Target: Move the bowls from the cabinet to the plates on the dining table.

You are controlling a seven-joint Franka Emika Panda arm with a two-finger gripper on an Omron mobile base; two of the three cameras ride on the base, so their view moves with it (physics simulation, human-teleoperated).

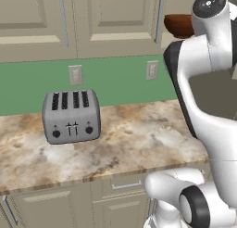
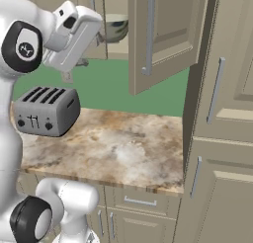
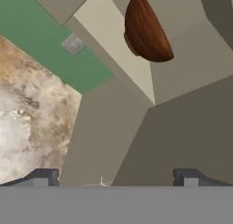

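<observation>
The smaller glossy reddish-brown bowl (image 3: 145, 32) sits on the plain shelf inside the beige wall cabinet (image 2: 160, 37), whose panelled door with a long silver bar handle (image 2: 148, 32) stands swung open. In the left base view the same brown bowl (image 1: 178, 25) peeks out beside the robot's white arm. The larger grey-white mottled bowl (image 2: 114, 30) rests on that shelf too, beside the brown one. The gripper (image 3: 113, 178) hangs short of the cabinet with its two dark fingertips (image 3: 43, 176) spread wide apart and nothing between them. Below the cabinet runs a green wall strip with a grey outlet plate (image 1: 75, 75), and under that the mottled beige-brown stone worktop (image 2: 118, 143), where a silver four-slot toaster (image 1: 71, 116) stands.
</observation>
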